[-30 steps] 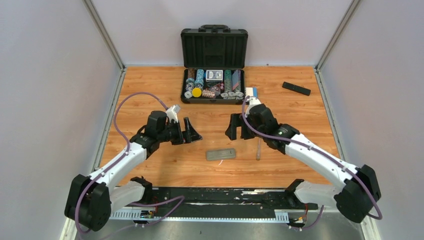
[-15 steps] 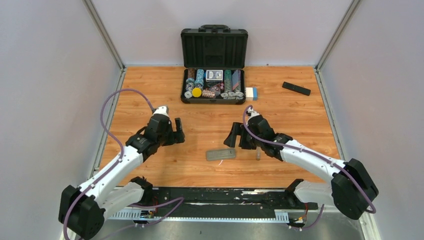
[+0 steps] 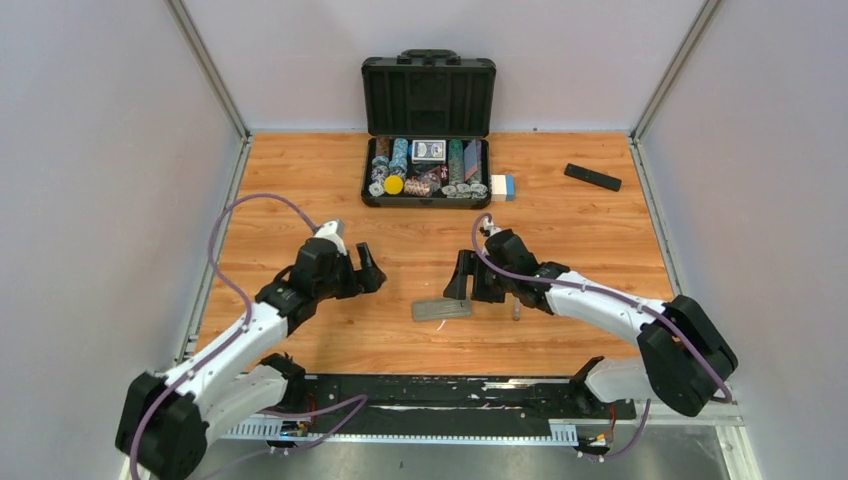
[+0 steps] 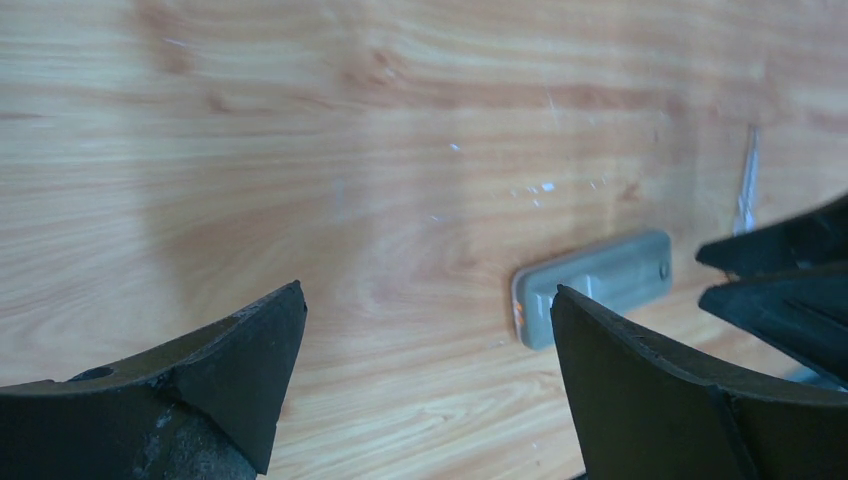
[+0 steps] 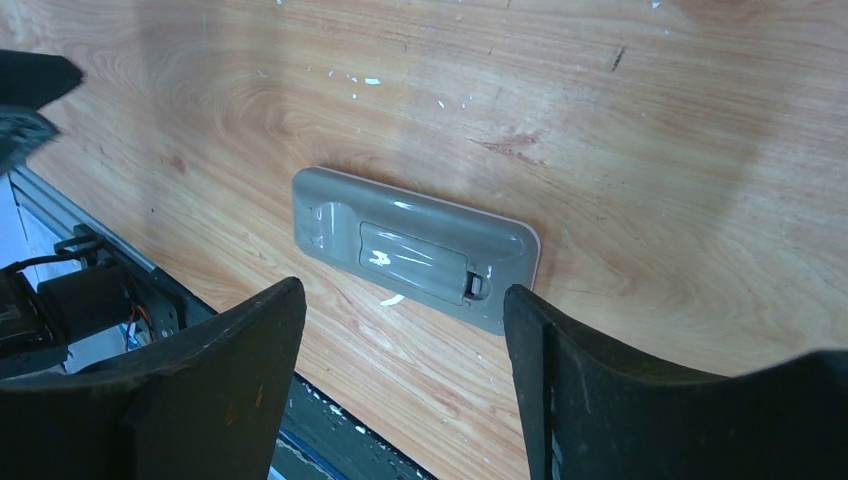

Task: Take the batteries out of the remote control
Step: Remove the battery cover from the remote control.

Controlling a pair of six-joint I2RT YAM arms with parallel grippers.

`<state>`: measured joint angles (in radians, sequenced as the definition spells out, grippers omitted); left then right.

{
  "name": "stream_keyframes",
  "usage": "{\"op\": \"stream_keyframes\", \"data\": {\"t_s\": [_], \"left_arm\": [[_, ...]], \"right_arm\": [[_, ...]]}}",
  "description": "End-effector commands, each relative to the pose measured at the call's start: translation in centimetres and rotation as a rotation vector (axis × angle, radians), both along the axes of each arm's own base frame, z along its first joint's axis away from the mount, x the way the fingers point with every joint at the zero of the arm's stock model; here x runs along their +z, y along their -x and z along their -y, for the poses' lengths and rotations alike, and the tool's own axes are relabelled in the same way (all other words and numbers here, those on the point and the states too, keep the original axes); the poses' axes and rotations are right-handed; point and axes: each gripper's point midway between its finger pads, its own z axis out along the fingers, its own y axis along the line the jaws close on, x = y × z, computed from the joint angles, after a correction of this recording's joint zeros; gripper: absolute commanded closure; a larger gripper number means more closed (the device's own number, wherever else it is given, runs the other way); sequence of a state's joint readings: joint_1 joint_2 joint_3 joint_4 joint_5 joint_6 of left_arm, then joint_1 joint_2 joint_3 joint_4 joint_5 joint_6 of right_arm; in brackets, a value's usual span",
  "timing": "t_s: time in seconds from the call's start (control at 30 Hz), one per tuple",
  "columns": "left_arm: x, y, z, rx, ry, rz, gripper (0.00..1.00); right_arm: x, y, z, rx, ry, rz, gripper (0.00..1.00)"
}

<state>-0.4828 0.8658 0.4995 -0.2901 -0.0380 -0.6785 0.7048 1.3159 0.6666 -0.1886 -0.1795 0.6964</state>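
Observation:
The grey remote control [image 3: 441, 309] lies back side up on the wooden table near the front middle. Its battery cover [image 5: 413, 262] is shut, so the batteries are hidden. The remote also shows in the left wrist view [image 4: 604, 282] and the right wrist view [image 5: 320, 205]. My left gripper [image 3: 368, 270] is open and empty, low over the table to the left of the remote; its jaws [image 4: 428, 295] stand wide apart. My right gripper [image 3: 470, 284] is open and empty, just above and behind the remote's right end [image 5: 402, 292].
An open black case [image 3: 428, 95] with poker chips and cards stands at the back. A small white and blue box [image 3: 503, 186] lies beside it. A black remote [image 3: 592, 177] lies at the back right. A slim silvery stick [image 3: 516, 308] lies right of the grey remote.
Both arms have come lower and closer to the grey remote. The right gripper moved left and forward to the remote's right end. Both grippers stayed open.

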Motion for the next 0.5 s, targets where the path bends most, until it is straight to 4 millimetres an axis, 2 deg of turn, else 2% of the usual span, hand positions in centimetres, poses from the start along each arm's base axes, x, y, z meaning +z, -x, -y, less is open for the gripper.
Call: {"op": "stream_keyframes", "data": {"t_s": [0.0,0.2,0.47], "left_arm": [[0.1,1.0,6.4,-0.275,0.177,-0.056,0.01],[-1.1,1.6,8.9,-0.347,0.13,-0.085,0.08],[-3.2,1.9,10.7,-0.37,0.092,-0.15,0.18]], "right_arm": [[1.7,-0.9,-1.9,0.048,-0.05,0.039,0.29],[1.1,-0.8,-2.2,0.061,-0.022,0.022,0.38],[0.0,-0.7,-1.9,0.073,0.043,-0.005,0.46]]}}
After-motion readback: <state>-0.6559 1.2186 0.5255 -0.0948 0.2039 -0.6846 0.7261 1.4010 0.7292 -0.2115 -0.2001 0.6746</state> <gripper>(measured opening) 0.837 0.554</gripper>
